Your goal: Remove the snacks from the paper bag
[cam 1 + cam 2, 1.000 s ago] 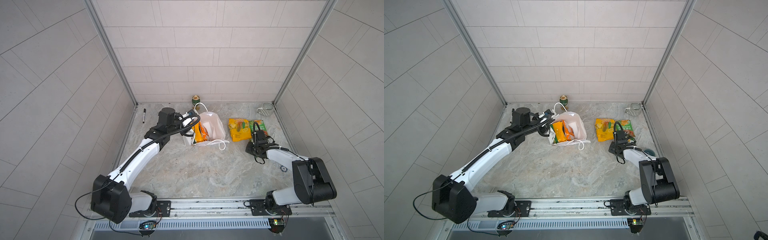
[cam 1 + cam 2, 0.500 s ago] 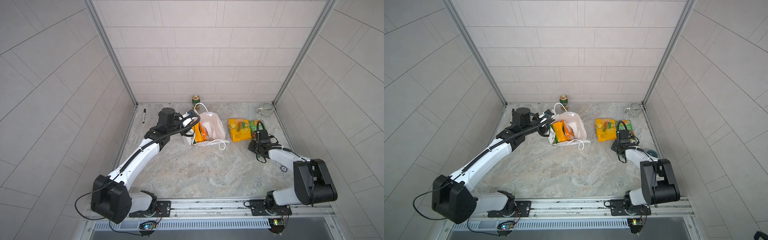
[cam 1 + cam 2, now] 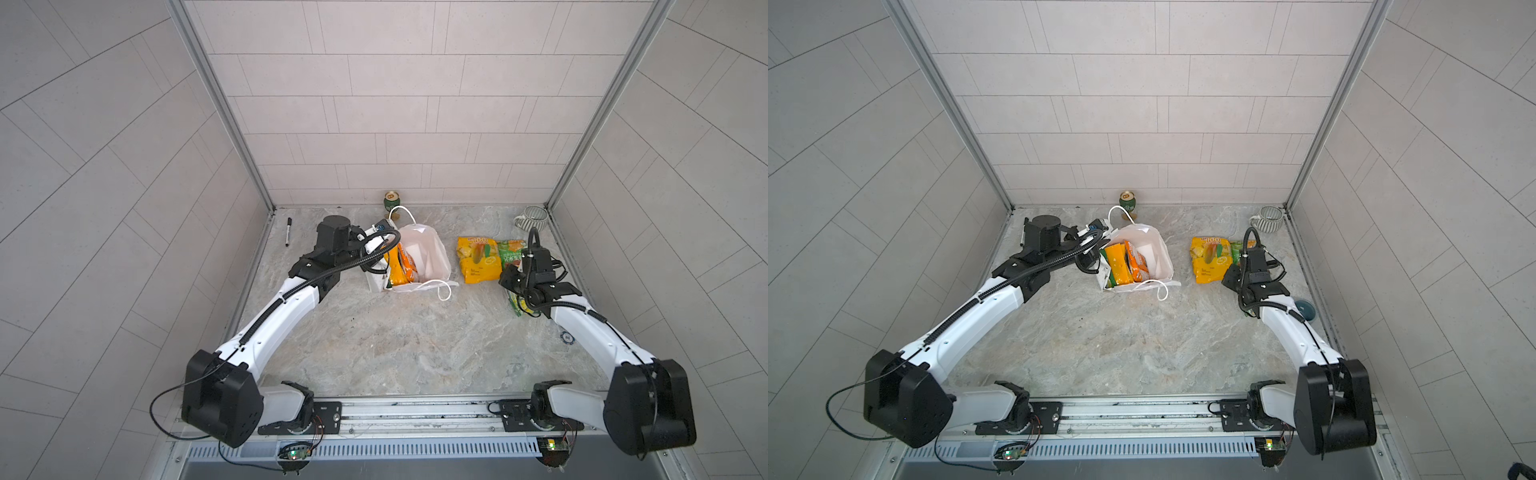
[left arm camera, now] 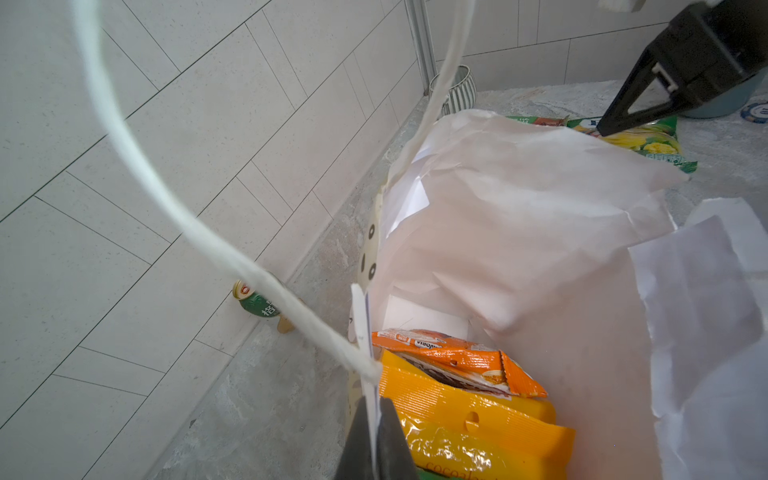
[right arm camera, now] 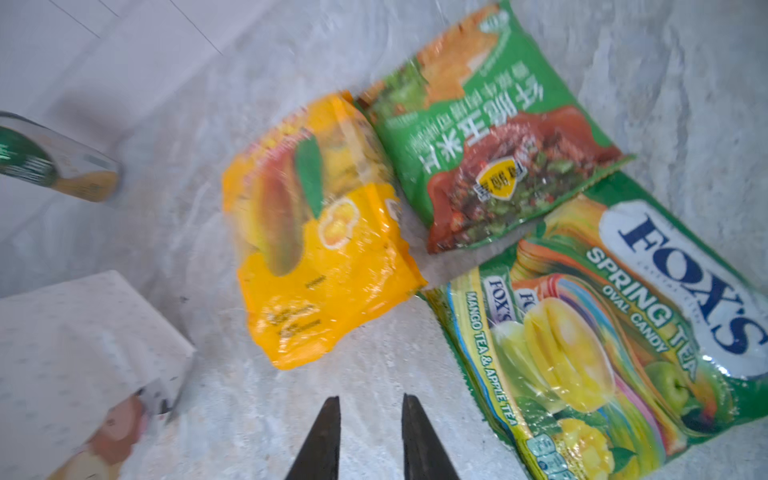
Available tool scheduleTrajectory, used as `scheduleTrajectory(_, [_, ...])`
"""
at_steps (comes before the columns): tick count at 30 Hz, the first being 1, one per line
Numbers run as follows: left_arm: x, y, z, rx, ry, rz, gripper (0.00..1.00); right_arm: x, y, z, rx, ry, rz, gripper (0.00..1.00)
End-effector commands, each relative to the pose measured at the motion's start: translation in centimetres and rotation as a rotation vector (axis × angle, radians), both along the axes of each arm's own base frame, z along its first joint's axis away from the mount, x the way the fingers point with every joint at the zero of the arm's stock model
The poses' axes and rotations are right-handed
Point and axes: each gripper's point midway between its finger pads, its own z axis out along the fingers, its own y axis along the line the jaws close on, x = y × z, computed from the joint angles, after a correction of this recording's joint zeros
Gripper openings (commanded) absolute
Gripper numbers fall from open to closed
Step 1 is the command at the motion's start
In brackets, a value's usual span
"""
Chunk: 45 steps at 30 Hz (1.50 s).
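Note:
The white paper bag stands with its mouth open in both top views. An orange snack and a yellow snack stick up inside it. My left gripper is shut on the bag's rim beside a cord handle. Three snacks lie on the table to the right: a yellow one, a green one and a FOX'S packet. My right gripper hovers open beside them, holding nothing.
A green can stands at the back wall behind the bag. A striped mug sits in the back right corner. A black marker lies by the left wall. A blue dish sits near the right wall.
The right gripper's jaws have parted, and it has drifted slightly toward the back. The left arm and the bag have not moved.

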Motion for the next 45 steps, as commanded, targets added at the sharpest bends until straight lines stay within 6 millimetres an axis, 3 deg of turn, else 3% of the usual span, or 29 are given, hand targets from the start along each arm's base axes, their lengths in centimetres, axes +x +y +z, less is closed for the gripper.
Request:
scheduleTrajectory(1, [-1.2, -0.8, 1.2, -0.026, -0.011, -0.062, 0.00, -0.6, 1.8, 5.2, 0.016, -0.134, 0.092, 0.21])
scheduleTrajectory(4, [-2.4, -1.5, 1.3, -0.034, 0.001, -0.133, 0.00, -1.2, 4.8, 10.4, -0.016, -0.298, 0.212, 0.13])
scheduleTrajectory(7, [-3.9, -2.5, 1.2, -0.044, 0.025, -0.232, 0.00, -2.2, 8.1, 14.6, -0.044, -0.442, 0.324, 0.11])
scheduleTrajectory(10, [-4.5, -2.9, 1.1, -0.040, 0.045, -0.272, 0.00, -3.3, 11.5, 16.6, -0.072, -0.488, 0.442, 0.10])
scheduleTrajectory(13, [-4.8, -3.0, 0.7, -0.021, 0.049, -0.293, 0.00, -4.0, 14.6, 17.0, -0.088, -0.493, 0.529, 0.10])
scheduleTrajectory(21, [-5.9, -3.3, 0.1, 0.021, 0.052, -0.345, 0.00, -5.4, 21.0, 15.6, -0.027, -0.558, 0.647, 0.09])
scheduleTrajectory(27, [-6.1, -3.5, 0.2, 0.020, 0.058, -0.353, 0.00, -5.1, 23.9, 11.4, -0.086, -0.509, 0.679, 0.09])
scheduleTrajectory(32, [-6.2, -3.4, 0.3, 0.032, 0.058, -0.344, 0.00, -3.9, 24.4, 7.8, -0.151, -0.467, 0.630, 0.09])
scheduleTrajectory(45, [-6.2, -3.4, 0.4, 0.028, 0.053, -0.340, 0.00, -1.8, 25.2, 3.0, -0.257, -0.396, 0.593, 0.14])
